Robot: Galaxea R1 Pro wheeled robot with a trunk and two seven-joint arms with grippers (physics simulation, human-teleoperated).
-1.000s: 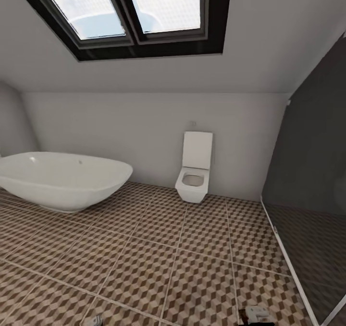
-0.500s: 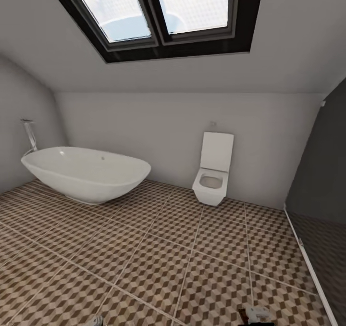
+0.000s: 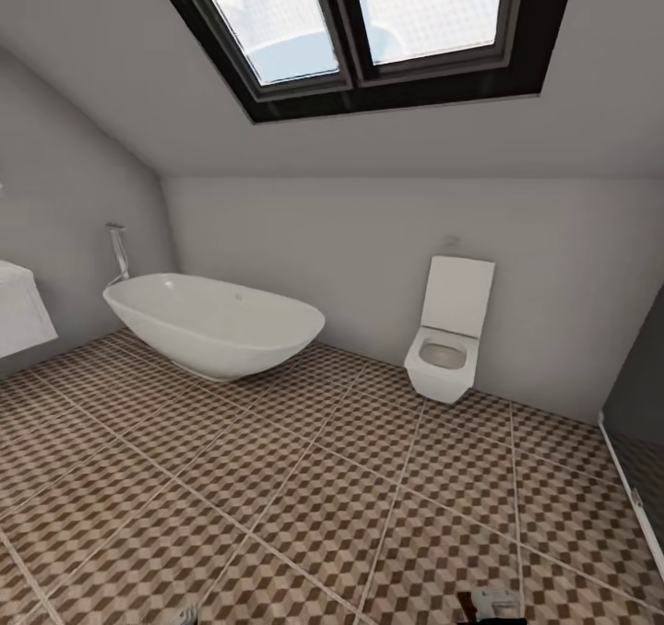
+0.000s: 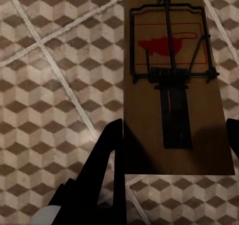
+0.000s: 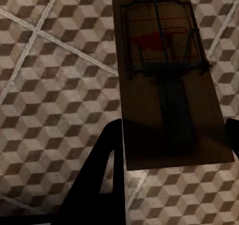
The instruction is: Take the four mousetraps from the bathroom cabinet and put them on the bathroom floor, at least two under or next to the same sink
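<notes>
I hold a flat brown wooden mousetrap [image 4: 172, 85] lengthwise in my left gripper [image 4: 174, 155] and another [image 5: 169, 80] in my right gripper [image 5: 172, 155] — both clamped, above the cube-patterned brown-and-beige tiled floor [image 3: 277, 477], a white sink unit [image 3: 18, 316] to my left.

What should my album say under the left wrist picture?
Left gripper carrying a mousetrap over the tiled floor.

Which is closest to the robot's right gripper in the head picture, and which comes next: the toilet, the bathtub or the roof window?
From the right gripper at the bottom edge:
1. The toilet, straight ahead by the back wall.
2. The bathtub, farther off to the left.
3. The roof window, high up in the sloping ceiling.
</notes>
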